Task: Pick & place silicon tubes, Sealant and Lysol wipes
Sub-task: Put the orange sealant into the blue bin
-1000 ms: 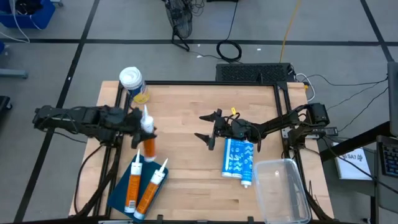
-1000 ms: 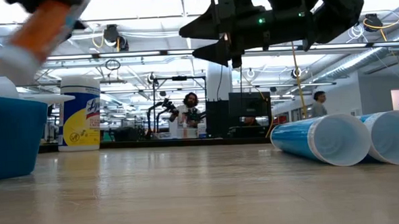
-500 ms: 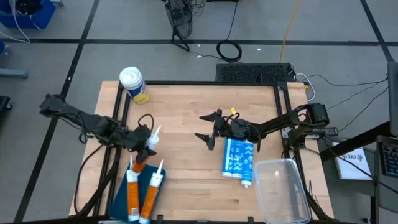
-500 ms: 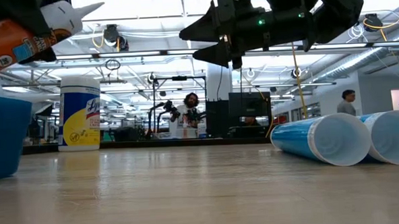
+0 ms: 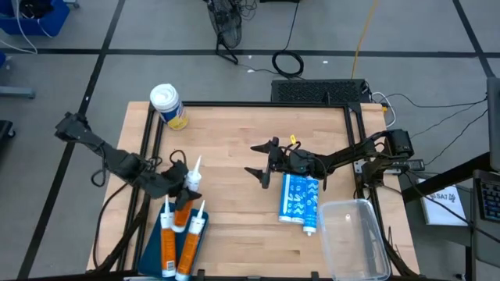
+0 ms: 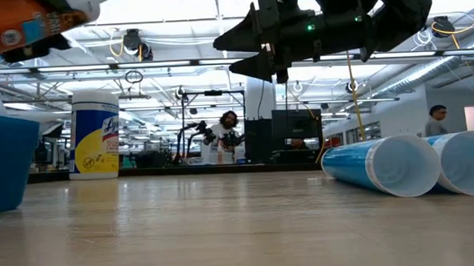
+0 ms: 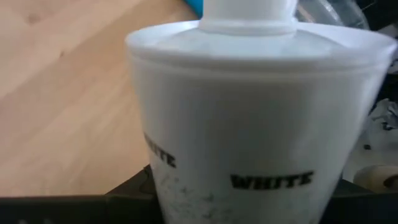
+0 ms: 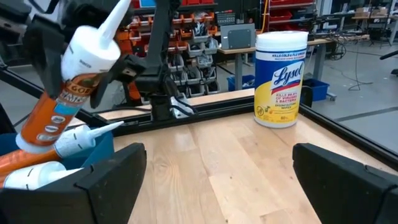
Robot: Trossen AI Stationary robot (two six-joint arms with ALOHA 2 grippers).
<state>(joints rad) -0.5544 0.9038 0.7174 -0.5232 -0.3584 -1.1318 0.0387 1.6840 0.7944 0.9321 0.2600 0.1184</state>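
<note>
My left gripper (image 5: 181, 187) is shut on an orange sealant tube (image 8: 62, 106) with a white nozzle, over the blue bin (image 5: 152, 246) at the near left. The tube's white top fills the left wrist view (image 7: 249, 124). Two more orange tubes (image 5: 178, 246) lie in the bin. My right gripper (image 5: 262, 164) is open and empty above the table's middle, beside three blue tubes (image 5: 298, 199) lying on their sides. The Lysol wipes canister (image 5: 168, 105) stands upright at the far left corner and also shows in the right wrist view (image 8: 281, 78). My left gripper pinches the orange tube's upper end, just below its white shoulder (image 8: 78, 81), between its two fingers (image 8: 127, 65). The fingers come from the table's left and lie across the tube. The tube is tilted, nozzle up and toward the far right, its lower end over the bin's tubes.
A clear plastic container (image 5: 355, 238) sits at the near right corner. The blue bin's wall (image 6: 6, 159) rises at the left in the low view. Bare wood lies between the bin and the blue tubes. People stand in the room beyond the table.
My left gripper has carried the orange tube toward the table's near edge and down over the blue bin. The tube has stayed slanted, nozzle now toward the far right. The left arm has moved toward the near edge.
</note>
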